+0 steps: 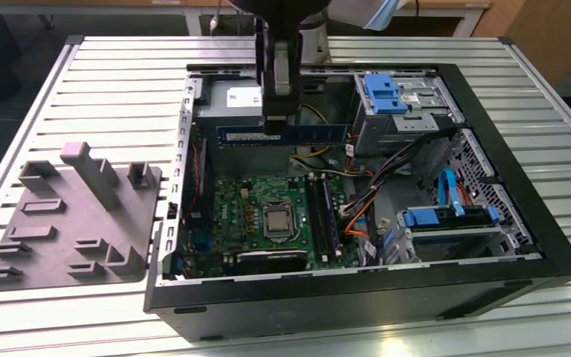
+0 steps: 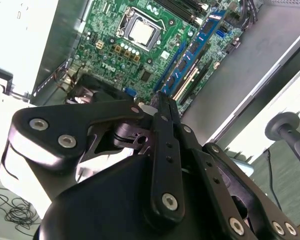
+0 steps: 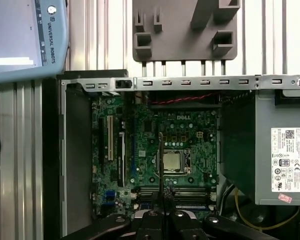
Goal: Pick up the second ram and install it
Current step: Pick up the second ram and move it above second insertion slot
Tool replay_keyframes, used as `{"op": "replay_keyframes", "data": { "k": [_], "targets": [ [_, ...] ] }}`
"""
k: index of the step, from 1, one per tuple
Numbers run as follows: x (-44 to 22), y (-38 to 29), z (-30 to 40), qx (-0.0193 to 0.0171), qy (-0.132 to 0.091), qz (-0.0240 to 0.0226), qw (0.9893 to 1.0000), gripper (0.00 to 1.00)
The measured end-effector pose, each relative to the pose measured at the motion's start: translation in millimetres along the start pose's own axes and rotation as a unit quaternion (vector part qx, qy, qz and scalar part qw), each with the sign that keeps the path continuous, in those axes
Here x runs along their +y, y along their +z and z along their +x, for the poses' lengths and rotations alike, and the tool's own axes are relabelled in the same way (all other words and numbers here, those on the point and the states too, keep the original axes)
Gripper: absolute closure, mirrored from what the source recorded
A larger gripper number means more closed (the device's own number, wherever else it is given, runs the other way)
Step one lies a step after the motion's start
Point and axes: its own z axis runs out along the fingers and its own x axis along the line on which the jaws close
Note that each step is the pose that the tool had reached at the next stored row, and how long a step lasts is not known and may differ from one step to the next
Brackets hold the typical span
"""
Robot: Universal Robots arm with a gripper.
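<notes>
The end effector (image 1: 276,126) gripped the second ram (image 1: 317,134) above the open case (image 1: 365,286). Mid-carry, I'd say; seating would need it square to the motherboard slots (image 1: 323,216)

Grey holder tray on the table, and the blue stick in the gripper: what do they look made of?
The grey moulded holder tray looks like matte plastic: uniform colour, dull surface, blocky uprights. The long dark-blue ram stick, held by the black gripper, looks like circuit board, probably fibreglass laminate: thin, flat, blue with dark chips.
</notes>
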Motion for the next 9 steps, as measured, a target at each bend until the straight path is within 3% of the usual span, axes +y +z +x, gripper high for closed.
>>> {"op": "replay_keyframes", "data": {
  "k": [9],
  "targets": [
    [-10.7,9.3,-0.8,0.0001,0.000,-0.0014,1.0000,0.88]
  ]
}}
